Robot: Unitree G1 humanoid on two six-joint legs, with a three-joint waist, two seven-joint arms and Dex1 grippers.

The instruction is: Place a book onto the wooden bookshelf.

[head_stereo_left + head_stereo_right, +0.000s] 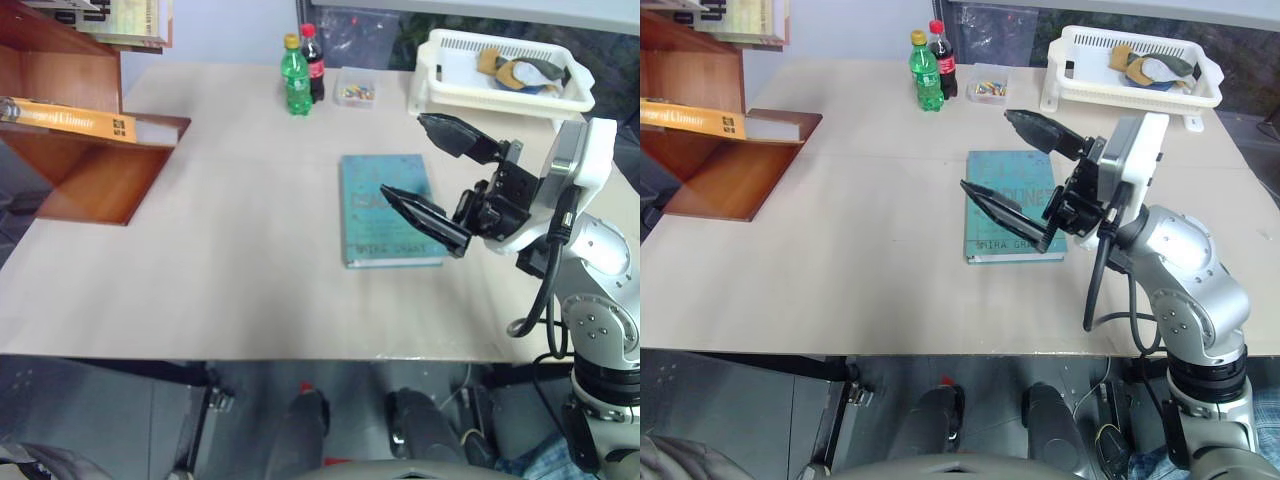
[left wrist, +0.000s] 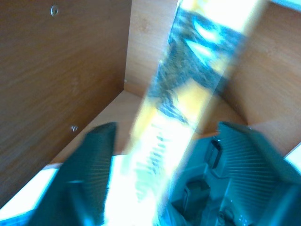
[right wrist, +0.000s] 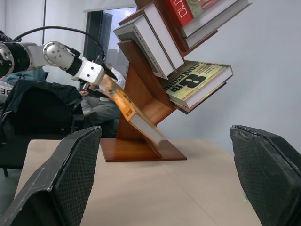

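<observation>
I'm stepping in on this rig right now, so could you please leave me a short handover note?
Left gripper: jaws open on either side of the book, which leans on the wooden bookshelf.
Right gripper: jaws open, empty, above the teal book on the table.
Done: book is on the shelf.
Left: draw the left arm back and check that the book stays put.

Wooden bookshelf (image 1: 95,165): reddish-brown wood, smooth, slight sheen, grain visible. Book (image 1: 68,119) resting on it: glossy orange-yellow cover, white paper page edges. Table (image 1: 230,270): matt beige, smooth. Teal book (image 1: 388,208) on the table: matt cover. Basket (image 1: 500,75), far table edge: white slotted plastic. Two bottles (image 1: 302,72) beside it: clear glossy plastic.
</observation>
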